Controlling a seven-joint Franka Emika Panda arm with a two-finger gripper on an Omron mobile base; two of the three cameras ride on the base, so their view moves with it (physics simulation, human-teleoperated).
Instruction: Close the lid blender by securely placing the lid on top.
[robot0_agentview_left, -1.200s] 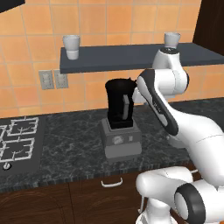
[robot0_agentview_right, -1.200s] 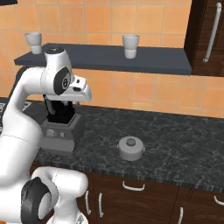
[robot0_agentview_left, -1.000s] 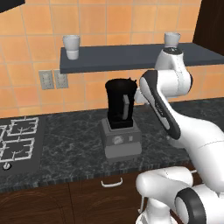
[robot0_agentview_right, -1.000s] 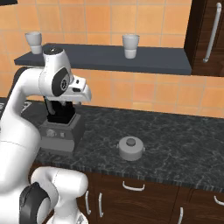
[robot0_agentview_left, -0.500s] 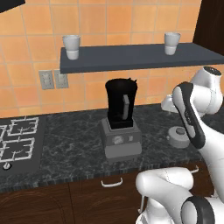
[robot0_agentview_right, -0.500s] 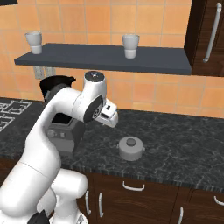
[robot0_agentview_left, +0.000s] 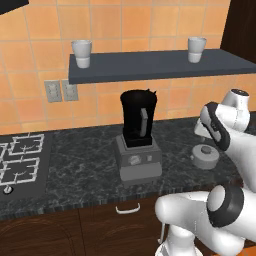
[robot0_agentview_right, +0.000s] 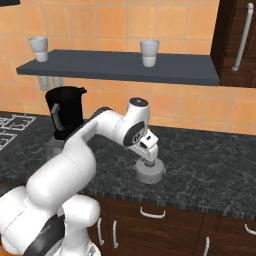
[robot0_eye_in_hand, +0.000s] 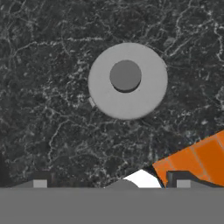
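While hanging just above the lid, the gripper looks straight down at it, fingertips set apart with nothing between them. Seen from the right base camera, positioned directly over the lid, which lies flat on the dark stone counter, knob up, toward the front edge. Judged a light, rigid cap, smooth on its rim, so likely to slip under a wide pinch; best taken by the small raised knob at centre, fingers closing from either side. Bare counter all round the lid, nothing touching it, so room for a straight descent and lift. Farther along the counter, well apart from the lid, the blender: tall black jar, mouth uncovered, on a grey base with front dial. Above and behind, a wall shelf carrying two pale cups; judged the main overhead limit when bringing the lid over the jar. Stove burners beyond the blender, clear of the path.
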